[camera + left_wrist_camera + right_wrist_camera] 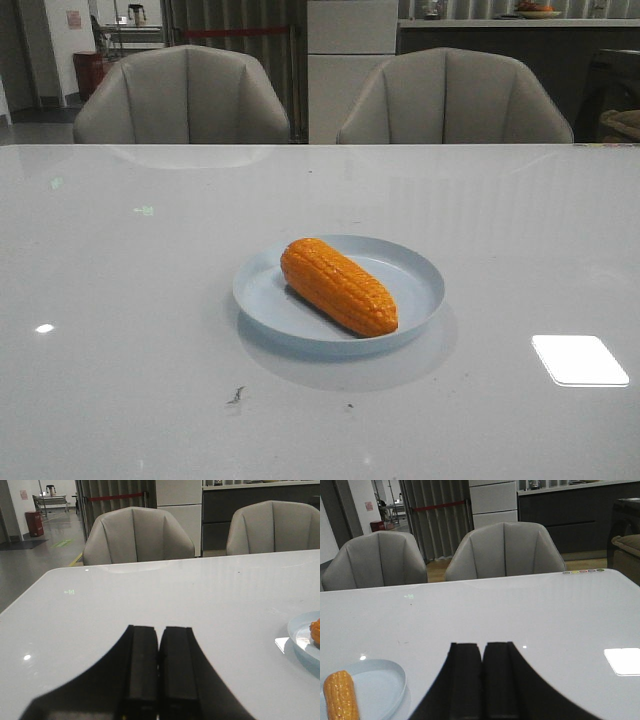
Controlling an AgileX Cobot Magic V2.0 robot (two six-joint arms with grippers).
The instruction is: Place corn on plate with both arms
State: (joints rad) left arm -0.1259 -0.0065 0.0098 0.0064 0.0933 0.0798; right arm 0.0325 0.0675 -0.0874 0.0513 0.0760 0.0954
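Note:
The orange corn (338,285) lies diagonally on the pale blue plate (420,280) at the middle of the table. Neither arm shows in the front view. My left gripper (159,630) is shut and empty above bare table, with the plate's rim (300,635) and a bit of corn (316,632) off to its side. My right gripper (483,646) is shut and empty, with the plate (385,680) and the corn (341,697) off to its other side. Both grippers are well apart from the plate.
Two grey chairs (182,97) (455,98) stand behind the table's far edge. A bright light reflection (580,360) lies on the glossy white tabletop at the front right. A small dark mark (236,396) sits in front of the plate.

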